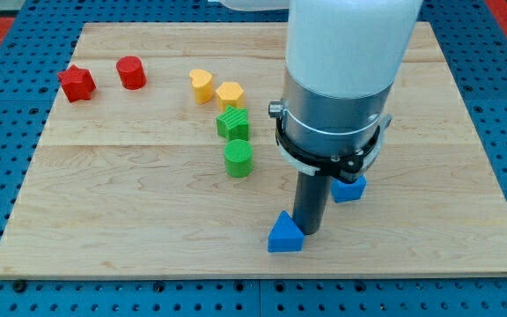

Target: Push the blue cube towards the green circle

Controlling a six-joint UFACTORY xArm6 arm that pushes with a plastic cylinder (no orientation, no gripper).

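my tip point(310, 231) stands on the table point(130, 238) in the lower middle-right of the view, the dark rod rising straight into the wide grey and white arm body point(337, 97) above it. there is no hand on this rod, so nothing opens, closes or grips; it ends in the bare tip only. just at the tip's left, touching or nearly touching the rod, lies a blue block point(285, 234) with a sloped, wedge-like top, near the view's bottom edge of the table. a second blue block point(349, 188), partly hidden behind the rod and the arm's collar, sits just to the tip's upper right; its shape is hard to make out. which of the two is the cube i cannot tell. the green circle point(238, 158), a ribbed cylinder, stands well to the upper left of the tip. touching or just above it is a green star-like block point(232, 123). further up are two yellow blocks point(202, 85) point(230, 93), side by side. at the view's top left are a red star-like block point(77, 84) and a red cylinder point(131, 72).
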